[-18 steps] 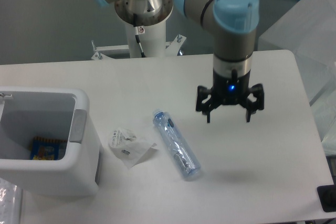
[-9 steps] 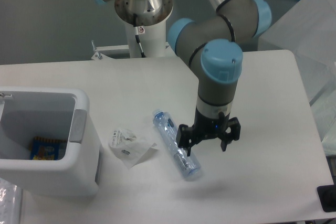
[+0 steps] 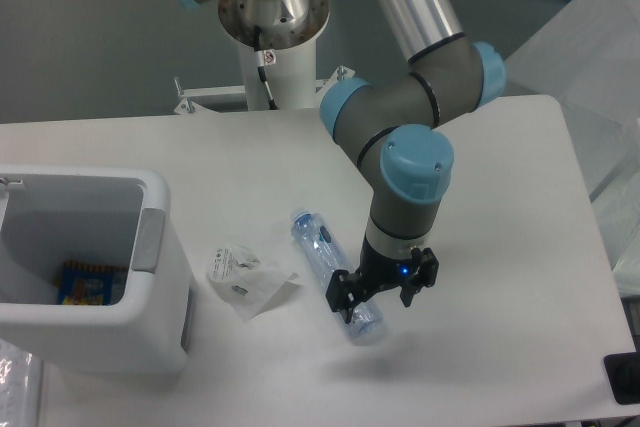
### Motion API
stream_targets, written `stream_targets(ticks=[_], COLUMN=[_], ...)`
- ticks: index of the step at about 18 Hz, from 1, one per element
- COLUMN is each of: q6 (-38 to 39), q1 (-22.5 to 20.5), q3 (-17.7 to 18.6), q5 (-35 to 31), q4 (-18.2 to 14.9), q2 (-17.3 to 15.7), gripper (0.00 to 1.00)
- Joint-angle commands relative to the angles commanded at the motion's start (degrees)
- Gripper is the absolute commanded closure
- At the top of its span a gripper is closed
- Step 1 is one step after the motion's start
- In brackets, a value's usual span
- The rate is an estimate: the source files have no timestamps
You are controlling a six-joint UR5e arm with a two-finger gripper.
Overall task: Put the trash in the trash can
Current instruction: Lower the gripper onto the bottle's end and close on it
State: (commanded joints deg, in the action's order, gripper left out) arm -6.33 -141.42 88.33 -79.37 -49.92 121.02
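A crushed clear bluish bottle (image 3: 322,249) lies on the white table, blue cap end toward the back left. My gripper (image 3: 374,299) hangs open right over the bottle's near end, its fingers straddling that end and hiding part of it. A crumpled white-and-clear wrapper (image 3: 244,277) lies flat on the table left of the bottle, apart from it. The white trash can (image 3: 150,292) stands at the table's left edge, with a grey panel on its right side and a colourful packet inside.
The arm's base column (image 3: 275,37) rises at the back centre. Translucent plastic sheeting (image 3: 590,57) hangs beyond the table's right edge. A dark object (image 3: 624,379) sits at the front right corner.
The gripper has travelled left and down from mid-right of the table to just above the bottle's near end, staying open. Bottle and wrapper have not moved.
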Motion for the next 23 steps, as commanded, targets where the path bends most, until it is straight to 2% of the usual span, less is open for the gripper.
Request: stream_targets(ticks=[12, 23], q6=[2.9, 5.0], q1=[1.1, 2.1], q3=[0.0, 0.0], q5=[-4.2, -6.5], q4=[0.3, 0.3], q2=[3.8, 5.2], gripper=[0.00, 0.00])
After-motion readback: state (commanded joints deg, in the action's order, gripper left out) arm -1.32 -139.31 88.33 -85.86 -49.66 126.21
